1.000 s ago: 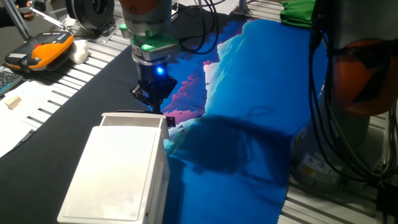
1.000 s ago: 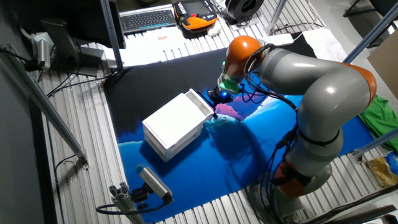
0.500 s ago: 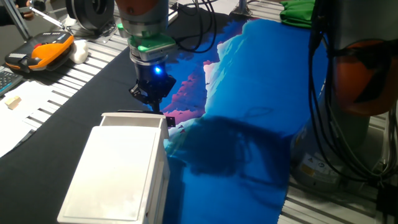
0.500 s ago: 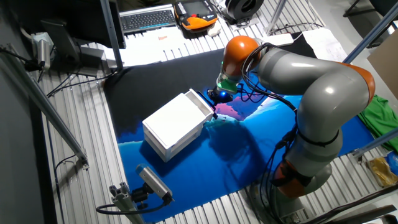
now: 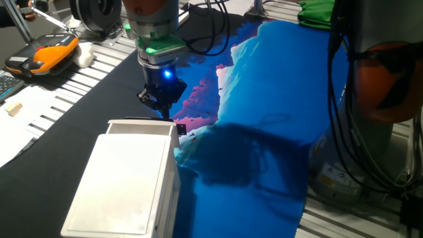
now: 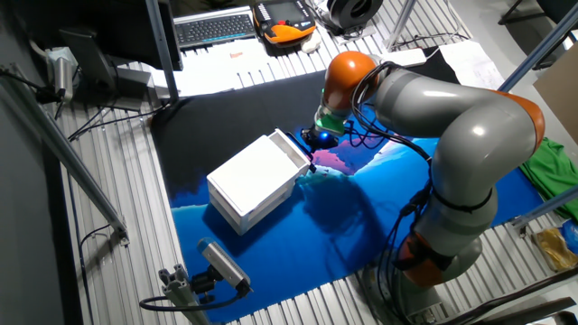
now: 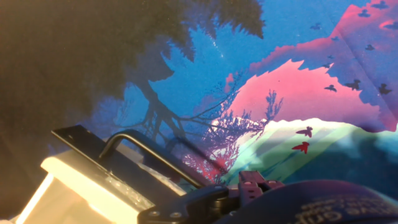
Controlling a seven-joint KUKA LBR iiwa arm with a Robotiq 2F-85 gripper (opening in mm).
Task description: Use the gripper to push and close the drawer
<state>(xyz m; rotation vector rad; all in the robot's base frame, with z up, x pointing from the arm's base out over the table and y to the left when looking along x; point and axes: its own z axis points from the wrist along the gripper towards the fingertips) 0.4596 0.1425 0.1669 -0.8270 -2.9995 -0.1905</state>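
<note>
While gripper point(image 5: 157, 104) hovers just behind drawer point(image 5: 142, 127) front, jaw spread unclear, drawer sits partly open in white casing point(image 5: 125, 185) on blue cloth point(image 5: 264, 152). Closing push not under way; next likely short press inward.

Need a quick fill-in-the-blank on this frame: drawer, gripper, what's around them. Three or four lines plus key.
1. The gripper hovers just behind the drawer of the ____ casing.
2. A ring above the gripper glows ____.
3. The drawer front carries a black ____.
4. The keyboard lies beside an orange and ____ pendant.

Missing words: white; green; handle; black
</note>
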